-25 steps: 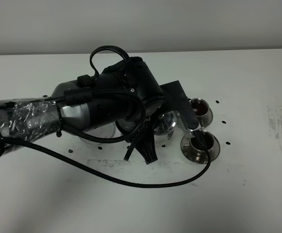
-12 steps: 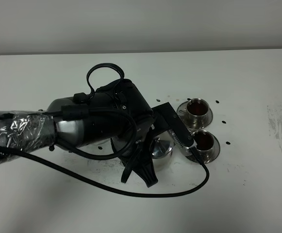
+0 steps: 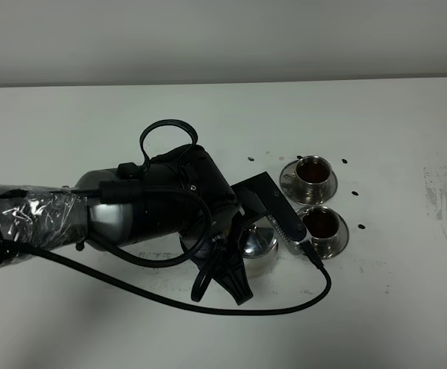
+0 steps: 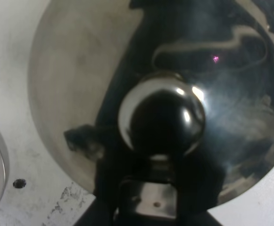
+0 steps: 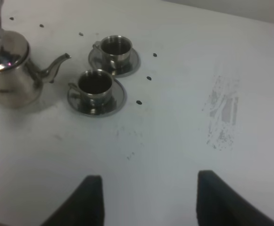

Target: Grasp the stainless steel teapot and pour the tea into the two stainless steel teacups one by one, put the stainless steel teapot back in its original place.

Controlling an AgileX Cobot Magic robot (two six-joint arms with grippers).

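The shiny steel teapot with the knobbed lid (image 5: 10,70) stands upright on the white table (image 3: 408,307), just beside two small steel cups (image 5: 95,85) of dark tea. The left gripper's (image 3: 258,231) grip is hidden; the right gripper (image 5: 146,200) gapes, holding nothing.

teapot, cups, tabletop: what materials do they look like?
Teapot: polished metal, probably steel, with mirror reflections on lid and knob. Near cup and far cup, with saucers: same shiny metal. Tabletop: matte white, scuffed, possibly laminate.
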